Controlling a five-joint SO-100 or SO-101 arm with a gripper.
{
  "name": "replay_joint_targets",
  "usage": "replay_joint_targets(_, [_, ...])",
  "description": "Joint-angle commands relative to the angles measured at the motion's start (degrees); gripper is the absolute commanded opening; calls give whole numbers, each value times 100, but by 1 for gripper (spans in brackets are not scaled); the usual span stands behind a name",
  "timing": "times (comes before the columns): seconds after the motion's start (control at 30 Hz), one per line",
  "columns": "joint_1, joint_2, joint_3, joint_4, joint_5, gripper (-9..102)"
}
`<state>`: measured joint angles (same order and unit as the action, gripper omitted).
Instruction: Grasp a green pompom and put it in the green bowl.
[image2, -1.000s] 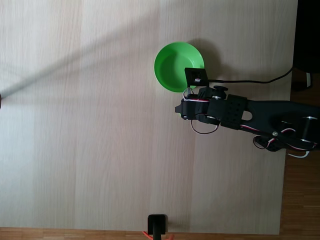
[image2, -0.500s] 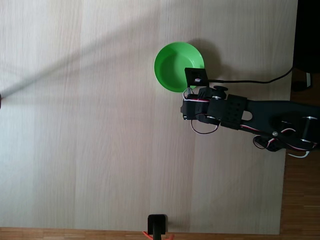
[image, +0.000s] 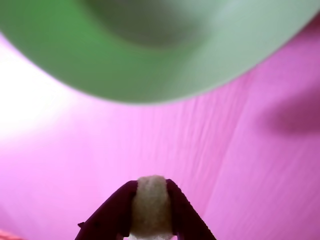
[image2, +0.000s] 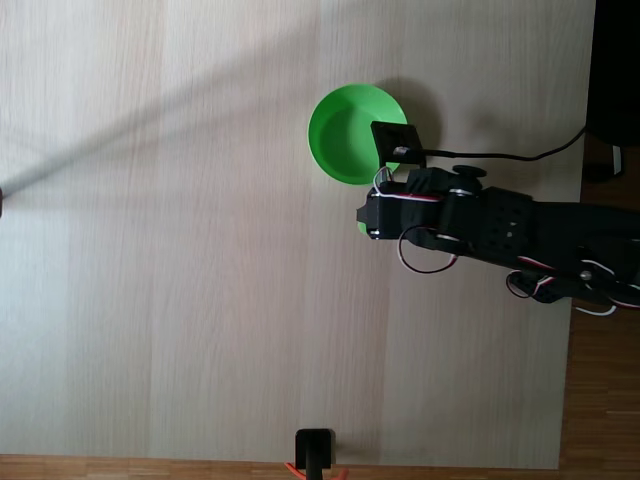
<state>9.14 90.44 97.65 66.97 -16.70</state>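
Green pompom (image: 151, 204) sits pinched between the two dark fingers (image: 111, 212) of the gripper (image: 151, 187) at the bottom edge of the wrist view — colour washed out there, the ball reads pale and the tabletop magenta. Green bowl (image: 150, 50) is close ahead, its blurred wall spanning the top of that view. In the fixed view a sliver of green pompom (image2: 361, 226) shows at the arm's tip, just below the green bowl (image2: 345, 130) — over the light wood table (image2: 180, 280), beside the bowl, not above it.
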Motion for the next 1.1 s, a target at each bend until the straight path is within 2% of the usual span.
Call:
replay_joint_targets(0.0, [97, 378, -765, 316, -44, 4])
replay_joint_targets(0.2, [668, 264, -1582, 659, -167, 4])
replay_joint_targets(0.53, [1819, -299, -1679, 642, -879, 5])
replay_joint_targets(0.8, [1819, -431, -1705, 642, -967, 15])
replay_joint_targets(1.07, [1670, -431, -1661, 642, -958, 20])
